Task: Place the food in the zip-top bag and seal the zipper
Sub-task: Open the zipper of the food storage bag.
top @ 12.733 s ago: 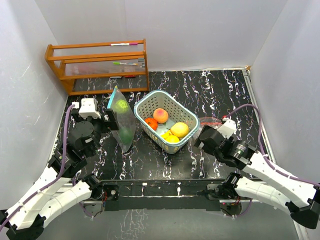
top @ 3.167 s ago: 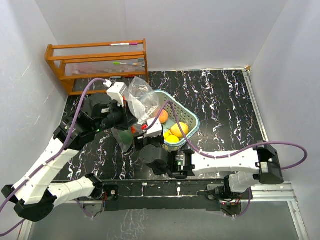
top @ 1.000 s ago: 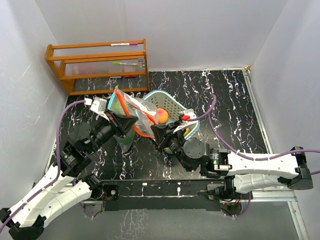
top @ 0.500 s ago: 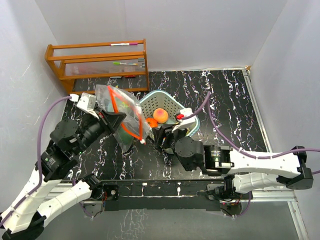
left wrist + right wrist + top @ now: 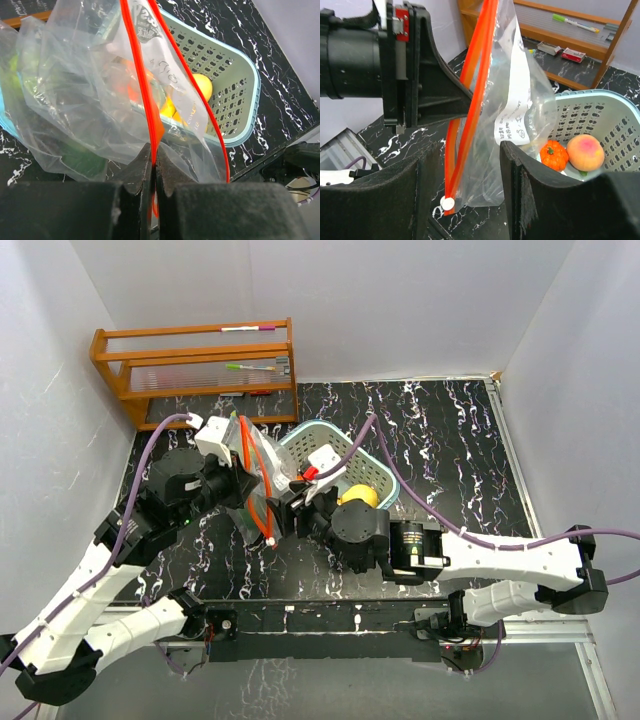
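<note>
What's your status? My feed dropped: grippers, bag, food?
Left gripper shut on zipper of bag. Right gripper open, straddling it. Peach, orange piece, yellow piece in basket, not bagged. Nothing seen blocking.

Clear see-through bag (image 5: 520, 100), white patch with dark letters, bright red-orange zipper strip (image 5: 475, 65). Pale teal basket (image 5: 580, 120) with rows of little square holes. Orange toy (image 5: 554, 155), peach-and-pink toy (image 5: 585, 152), yellow toy (image 5: 358, 496). Black table (image 5: 460, 430) with white squiggly streaks. Brown wooden rack (image 5: 200, 370). Green-and-white pen (image 5: 577, 23).
</note>
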Available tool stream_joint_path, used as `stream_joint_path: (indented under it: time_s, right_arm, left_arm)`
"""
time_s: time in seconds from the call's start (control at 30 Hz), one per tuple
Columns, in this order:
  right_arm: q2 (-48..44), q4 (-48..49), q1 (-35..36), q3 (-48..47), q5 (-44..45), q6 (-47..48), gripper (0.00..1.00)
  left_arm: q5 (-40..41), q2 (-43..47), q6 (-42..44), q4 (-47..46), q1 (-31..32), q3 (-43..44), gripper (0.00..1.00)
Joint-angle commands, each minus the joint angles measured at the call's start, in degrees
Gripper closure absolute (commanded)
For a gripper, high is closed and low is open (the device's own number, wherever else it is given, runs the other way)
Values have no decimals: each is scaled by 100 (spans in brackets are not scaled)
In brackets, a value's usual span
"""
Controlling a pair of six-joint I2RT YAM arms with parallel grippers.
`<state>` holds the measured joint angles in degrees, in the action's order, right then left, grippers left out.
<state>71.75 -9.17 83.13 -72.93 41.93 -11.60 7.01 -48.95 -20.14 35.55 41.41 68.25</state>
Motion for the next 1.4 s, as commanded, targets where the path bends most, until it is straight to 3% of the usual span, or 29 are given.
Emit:
stream_joint_path:
  time_s: [0.0, 0.33, 0.97, 1.07, 1.23, 1.37]
  right_arm:
    - [106, 466, 1, -319, -130, 296, 46]
    - [587, 732, 1, -429, 757, 76, 46]
    - [990, 1052, -217, -345, 1341, -355, 49]
    - [979, 910, -272, -294, 1612, -523, 58]
    - [608, 360, -549, 42, 1699, -1052, 89]
    - [98, -462, -954, 535, 1613, -1701, 92]
  left_arm:
    - [33, 134, 11, 32, -10, -21, 100]
    - [-242, 118, -47, -131, -10, 19, 100]
    - [-460, 278, -69, -137, -12, -36, 100]
    - [-531, 325, -69, -125, -14, -25, 100]
    - [-476, 514, 31, 430, -10, 223, 100]
    - [-296, 866, 285, 1325, -12, 681, 100]
